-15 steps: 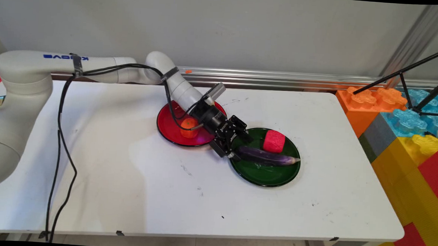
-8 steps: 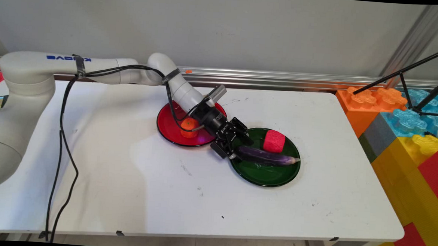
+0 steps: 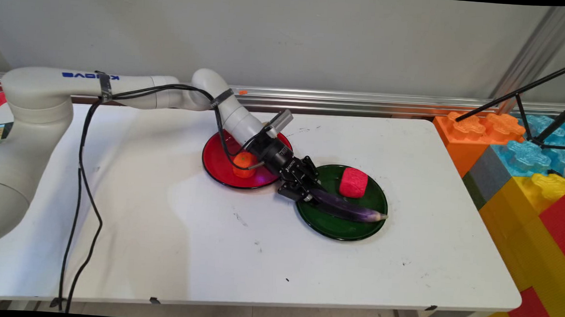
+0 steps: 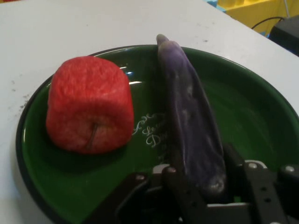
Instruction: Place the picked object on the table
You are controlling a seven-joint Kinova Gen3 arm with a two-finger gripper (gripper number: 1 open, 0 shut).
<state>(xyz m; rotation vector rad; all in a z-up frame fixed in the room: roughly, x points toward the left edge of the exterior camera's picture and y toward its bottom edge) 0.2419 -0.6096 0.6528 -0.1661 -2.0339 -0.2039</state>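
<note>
Jaws pinched on the rounded end of the purple eggplant (image 4: 191, 121) — gripper (image 3: 309, 194) low at the left rim of the green plate (image 3: 356, 230). Eggplant angled across plate, tip toward the right rim. Red apple (image 3: 353, 182) beside it on same plate. Orange fruit (image 3: 243, 163) on red plate (image 3: 214, 162) just left — white table (image 3: 402, 280) underneath.

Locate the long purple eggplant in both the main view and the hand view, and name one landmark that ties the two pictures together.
Main view: the long purple eggplant lies right of centre, across the green plate, its left end in the gripper.
Hand view: it runs up the middle from the gripper at the bottom edge.
Shared landmark: the red apple-shaped block on the same plate beside it.
</note>
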